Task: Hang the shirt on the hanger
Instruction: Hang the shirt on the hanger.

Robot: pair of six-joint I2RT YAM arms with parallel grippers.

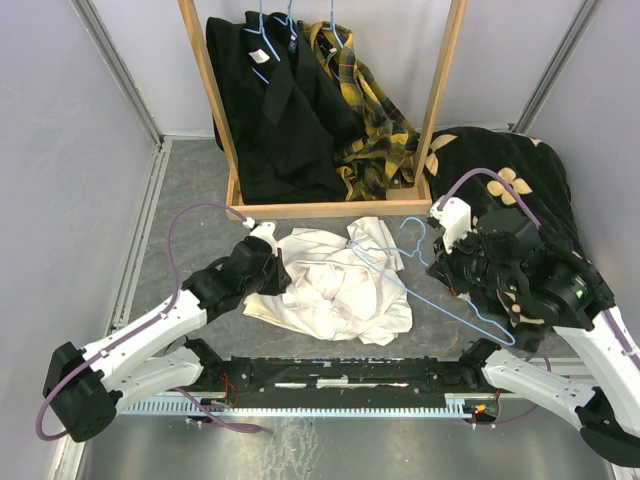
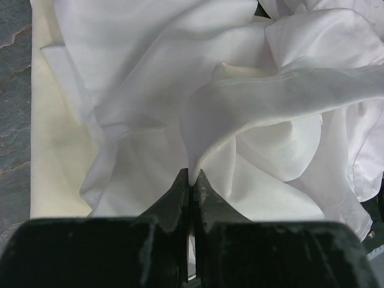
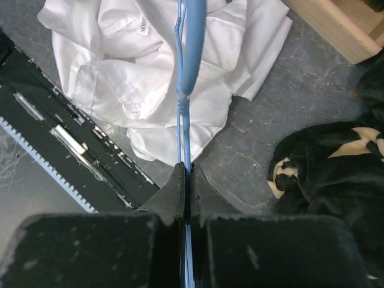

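The shirt [image 1: 340, 290] lies crumpled in a heap on the grey desk [image 1: 185, 180], in the middle between the two arms and just in front of a wooden rack [image 1: 330, 209]. Its left part rests on a cream cloth [image 2: 54, 156] spread flat beneath it. The left end effector [image 2: 192, 179] is closed, pinching a raised fold of the shirt at the heap's left side; the cloth rises from the fingertips in a soft arch. The right end effector [image 3: 187, 171] is also closed, clamped on the wire of the hanger [image 3: 192, 54] close to its twisted neck, at the heap's right side. In the overhead view the hanger lies beside the shirt and partly over its right edge, with the hook towards the rack and the triangle stretching towards the near right. The shirt is not on the hanger. A black cloth with pale flowers [image 1: 510, 170] sits bunched on the desk to the right, behind the right arm. On the rack hang black garments [image 1: 280, 110] and a yellow-and-black plaid shirt [image 1: 375, 110] on blue hangers.
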